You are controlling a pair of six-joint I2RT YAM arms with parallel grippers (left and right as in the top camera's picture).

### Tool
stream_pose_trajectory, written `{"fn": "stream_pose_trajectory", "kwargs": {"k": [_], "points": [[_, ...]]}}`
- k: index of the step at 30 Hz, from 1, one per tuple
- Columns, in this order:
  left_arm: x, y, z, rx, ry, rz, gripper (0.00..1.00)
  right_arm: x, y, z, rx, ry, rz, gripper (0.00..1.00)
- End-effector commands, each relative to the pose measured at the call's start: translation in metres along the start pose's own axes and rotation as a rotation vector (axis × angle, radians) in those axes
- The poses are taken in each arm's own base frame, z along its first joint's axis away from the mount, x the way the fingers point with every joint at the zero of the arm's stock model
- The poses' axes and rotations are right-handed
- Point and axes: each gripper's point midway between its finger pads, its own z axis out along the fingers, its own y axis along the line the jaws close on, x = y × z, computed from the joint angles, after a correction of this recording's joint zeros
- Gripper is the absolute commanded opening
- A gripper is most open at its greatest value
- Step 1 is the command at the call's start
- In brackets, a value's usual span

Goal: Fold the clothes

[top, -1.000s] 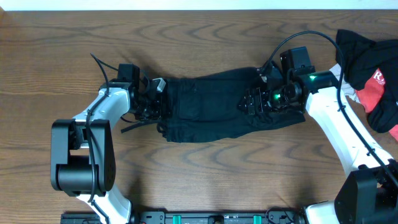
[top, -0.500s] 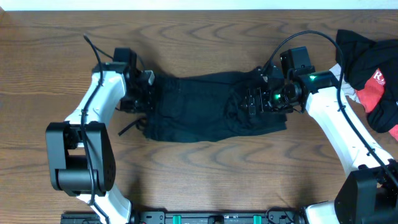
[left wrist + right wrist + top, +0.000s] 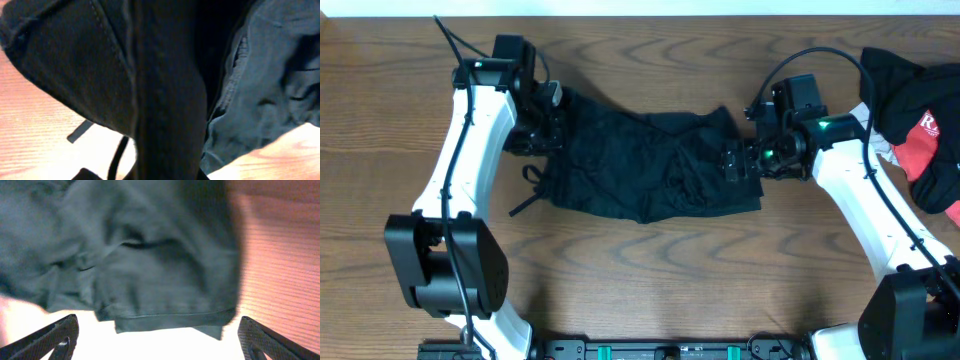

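One pair of black trousers (image 3: 640, 165) lies crumpled (drawstring (image 3: 525, 205) trailing). Left gripper (image 3: 552, 125) clenches one end; right gripper (image 3: 731, 161) gapes at the other.

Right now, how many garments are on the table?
2: black trousers spread in the middle; a black-and-red garment heaped at the right edge. More may be hidden under it.

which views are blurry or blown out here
Overhead: sharp, evenly lit, though the black garment shows little detail. Left wrist: garment too close, soft focus, table washed orange. Right wrist: blurred throughout, a blown-out white patch along the bottom between the fingers.
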Motion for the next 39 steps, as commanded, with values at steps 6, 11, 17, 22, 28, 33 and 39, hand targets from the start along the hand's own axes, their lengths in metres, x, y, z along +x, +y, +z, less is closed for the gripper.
{"fn": "stream_pose_trajectory", "kwargs": {"k": [6, 11, 17, 22, 28, 33, 39], "points": [[-0.009, -0.054, -0.034, 0.025, -0.112, 0.035, 0.06, -0.017, -0.064, -0.015, 0.149, -0.074, 0.183, 0.99], [-0.002, -0.089, -0.029, 0.047, -0.107, 0.016, 0.06, -0.017, -0.091, -0.023, 0.17, -0.085, 0.258, 0.99], [0.002, -0.127, -0.025, 0.082, -0.123, 0.002, 0.06, -0.014, -0.111, -0.026, 0.186, -0.082, 0.315, 0.99], [0.001, -0.158, -0.026, 0.122, -0.161, 0.016, 0.06, -0.008, -0.119, -0.009, 0.191, -0.029, 0.335, 0.99], [-0.006, -0.183, -0.048, 0.168, -0.224, 0.042, 0.06, 0.001, -0.128, 0.019, 0.195, 0.053, 0.353, 0.99], [-0.01, -0.209, -0.068, 0.216, -0.282, 0.078, 0.06, 0.003, -0.129, 0.036, 0.17, 0.086, 0.362, 0.99], [-0.009, -0.226, -0.068, 0.233, -0.306, 0.089, 0.06, -0.004, -0.118, 0.04, 0.101, 0.069, 0.359, 0.99]]}}
